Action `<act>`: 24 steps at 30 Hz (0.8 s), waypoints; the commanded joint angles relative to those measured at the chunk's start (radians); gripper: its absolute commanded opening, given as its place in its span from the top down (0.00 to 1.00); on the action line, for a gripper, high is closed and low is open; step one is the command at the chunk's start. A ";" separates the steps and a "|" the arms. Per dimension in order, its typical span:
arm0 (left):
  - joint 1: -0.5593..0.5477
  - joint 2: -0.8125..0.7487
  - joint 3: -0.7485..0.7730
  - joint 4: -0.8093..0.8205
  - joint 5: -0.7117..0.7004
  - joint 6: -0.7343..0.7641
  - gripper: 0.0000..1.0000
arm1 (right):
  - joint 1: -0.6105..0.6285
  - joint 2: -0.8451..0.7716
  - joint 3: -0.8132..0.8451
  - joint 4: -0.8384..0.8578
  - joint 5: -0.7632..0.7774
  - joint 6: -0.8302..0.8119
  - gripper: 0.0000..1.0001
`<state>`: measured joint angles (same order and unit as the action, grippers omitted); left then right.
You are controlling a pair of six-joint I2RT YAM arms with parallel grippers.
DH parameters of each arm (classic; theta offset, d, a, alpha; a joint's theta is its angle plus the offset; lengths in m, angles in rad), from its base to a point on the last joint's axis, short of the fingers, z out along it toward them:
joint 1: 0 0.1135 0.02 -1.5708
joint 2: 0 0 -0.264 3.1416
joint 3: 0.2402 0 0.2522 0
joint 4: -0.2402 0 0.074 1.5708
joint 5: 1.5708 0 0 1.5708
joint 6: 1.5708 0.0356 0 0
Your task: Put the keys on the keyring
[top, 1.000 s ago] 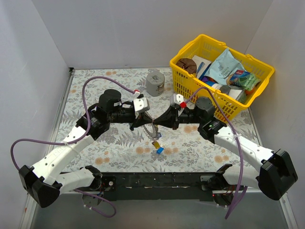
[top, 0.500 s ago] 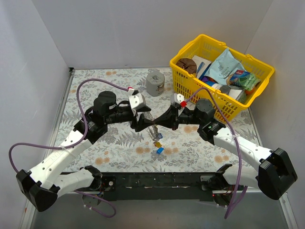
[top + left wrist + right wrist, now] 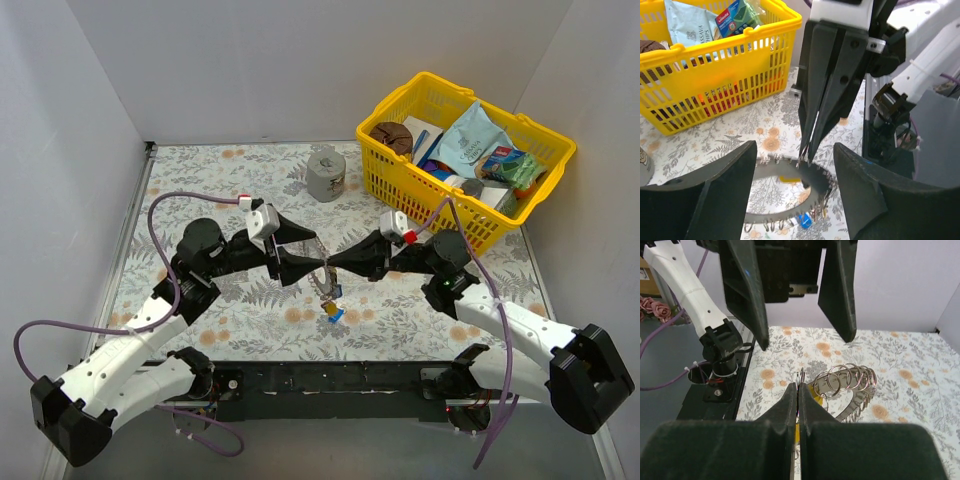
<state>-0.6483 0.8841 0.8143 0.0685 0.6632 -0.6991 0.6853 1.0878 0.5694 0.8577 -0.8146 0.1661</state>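
right gripper (image 3: 798,388) was clamped shut on the rim of the keyring (image 3: 812,177), holding it up off the surface, my guess so the other side stayed reachable. the left gripper (image 3: 303,256) sat right opposite with its jaws apart, the ring's near edge between them but not pinched, so all the weight looked to be on the right one. the keys (image 3: 331,309), a yellow and a blue head at least, dangled under the ring, seemingly off the little wire loops (image 3: 842,377), which is why they bunched at the low point. couldn't tell if the lowest one brushed the tabletop (image 3: 220,170). around it: plain white walls (image 3: 300,60) on three sides, floral print on the tabletop, a yellow basket (image 3: 440,82) stuffed with packets back right, and a small grey can (image 3: 326,176) just beside it.
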 commanded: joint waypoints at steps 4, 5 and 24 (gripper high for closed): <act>0.015 -0.089 -0.125 0.251 0.087 -0.088 0.52 | -0.001 -0.088 -0.057 0.302 -0.001 0.042 0.99; 0.015 -0.086 -0.130 0.252 0.095 -0.088 0.53 | -0.001 -0.091 -0.055 0.302 -0.003 0.046 0.99; 0.015 0.039 -0.110 0.293 0.219 -0.102 0.72 | -0.004 -0.098 -0.051 0.314 -0.012 0.065 0.99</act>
<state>-0.6376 0.9291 0.6868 0.3367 0.8551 -0.8009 0.6827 1.0130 0.5045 1.0771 -0.8394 0.2302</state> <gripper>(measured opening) 0.283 0.031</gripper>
